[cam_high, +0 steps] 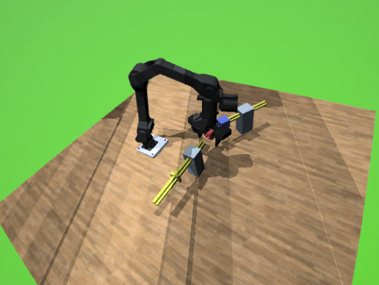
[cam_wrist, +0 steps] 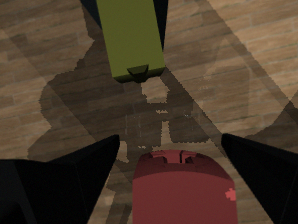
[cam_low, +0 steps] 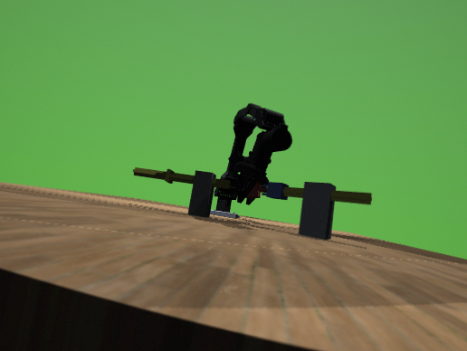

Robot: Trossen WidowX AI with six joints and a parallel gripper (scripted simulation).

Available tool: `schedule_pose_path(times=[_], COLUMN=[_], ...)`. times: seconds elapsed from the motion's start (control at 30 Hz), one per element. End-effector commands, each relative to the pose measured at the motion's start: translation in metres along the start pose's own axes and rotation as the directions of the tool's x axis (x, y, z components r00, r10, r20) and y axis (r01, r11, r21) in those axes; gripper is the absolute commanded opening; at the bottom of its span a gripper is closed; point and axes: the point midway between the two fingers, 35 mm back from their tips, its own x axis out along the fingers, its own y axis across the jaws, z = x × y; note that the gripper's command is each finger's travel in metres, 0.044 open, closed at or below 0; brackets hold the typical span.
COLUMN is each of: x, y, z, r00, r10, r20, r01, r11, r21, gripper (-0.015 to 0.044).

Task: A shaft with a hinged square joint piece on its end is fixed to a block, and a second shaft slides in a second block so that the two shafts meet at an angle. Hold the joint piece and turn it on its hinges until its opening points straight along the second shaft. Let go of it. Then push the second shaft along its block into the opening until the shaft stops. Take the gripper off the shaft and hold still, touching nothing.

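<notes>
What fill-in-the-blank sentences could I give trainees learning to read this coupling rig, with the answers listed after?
1. The gripper stands ____, its fingers on either side of the joint piece.
2. The joint piece between them is ____ in colour.
3. In the wrist view, a ____ of bare wood separates the yellow shaft from the joint piece.
4. Each shaft passes through a ____ block.

Missing words: open; red; gap; grey
</notes>
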Motion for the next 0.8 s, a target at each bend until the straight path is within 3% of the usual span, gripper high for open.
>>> schedule_pose_path(times=[0.0,0.27,0.63,0.77], x=[0.000,-0.028,-0.029,-0.042], y=[0.000,0.000,0.001,0.003], z=[0.000,0.004,0.005,0.006], r00=[1.000,0.980,0.981,0.980], r10=[0.000,0.002,0.004,0.014], r20=[0.000,-0.197,-0.192,-0.198], r01=[0.000,-0.001,-0.004,-0.036], r11=[1.000,1.000,1.000,0.994], r21=[0.000,0.004,0.003,-0.107], gripper=[0.0440,0.0440,0.0440,0.0440])
